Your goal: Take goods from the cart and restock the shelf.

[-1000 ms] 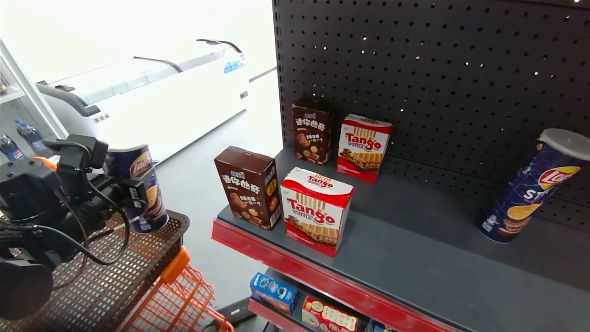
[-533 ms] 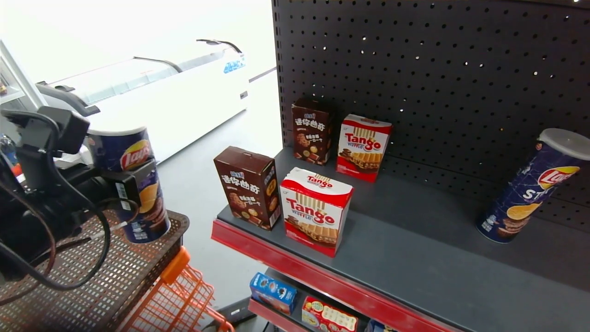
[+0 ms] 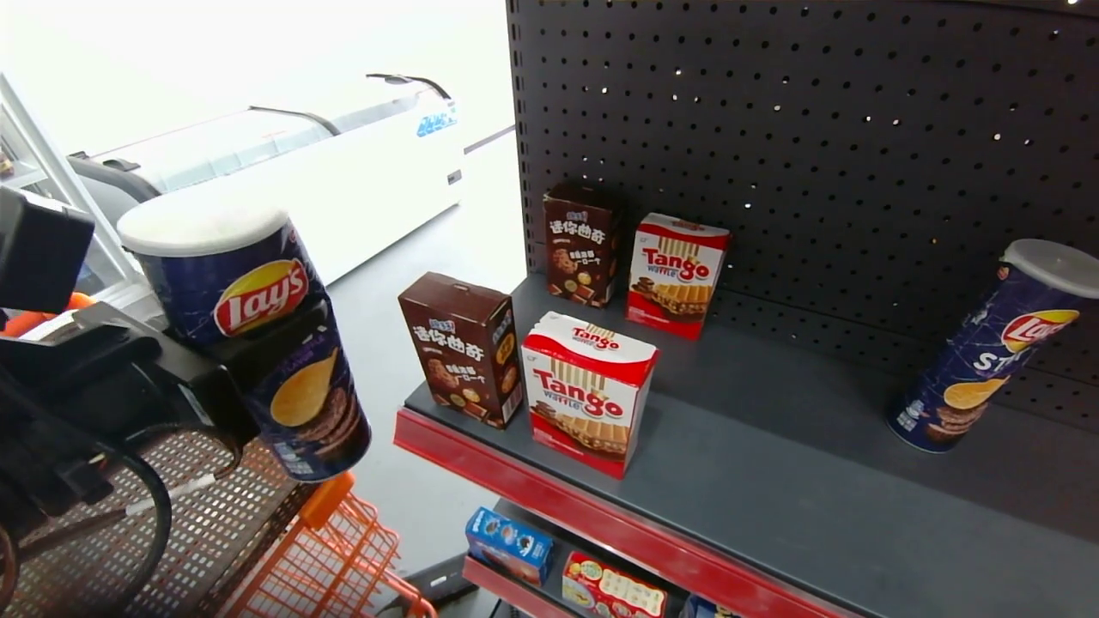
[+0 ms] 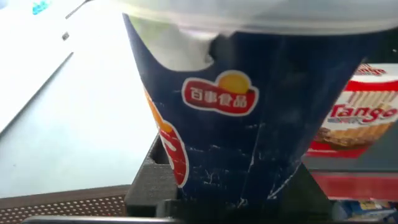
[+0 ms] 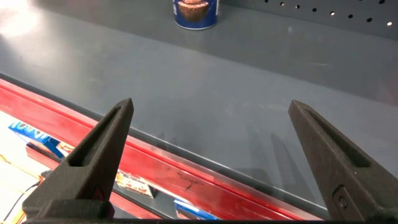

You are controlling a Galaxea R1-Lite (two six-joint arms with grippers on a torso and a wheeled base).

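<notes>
My left gripper (image 3: pixel 258 360) is shut on a dark blue chips can (image 3: pixel 258 335) with a white lid, held upright in the air above the brown mesh cart (image 3: pixel 112 532), left of the shelf. The same chips can (image 4: pixel 249 124) looms close in the left wrist view. A second chips can (image 3: pixel 987 343) stands in front of the pegboard at the right of the grey shelf (image 3: pixel 773 481). My right gripper (image 5: pixel 214 162) is open, hovering over bare grey shelf (image 5: pixel 249 93) near its red front edge, with that second chips can's base (image 5: pixel 195 12) far off.
Two brown cookie boxes (image 3: pixel 464 348) and two red-and-white wafer boxes (image 3: pixel 588 390) stand at the shelf's left end. The black pegboard (image 3: pixel 816 129) backs the shelf. Small packs (image 3: pixel 508 542) sit on the lower shelf. A white freezer (image 3: pixel 283 180) stands behind.
My left gripper has lifted the chips can up from the cart and carried it nearer the camera. The things on the shelf have not moved.
</notes>
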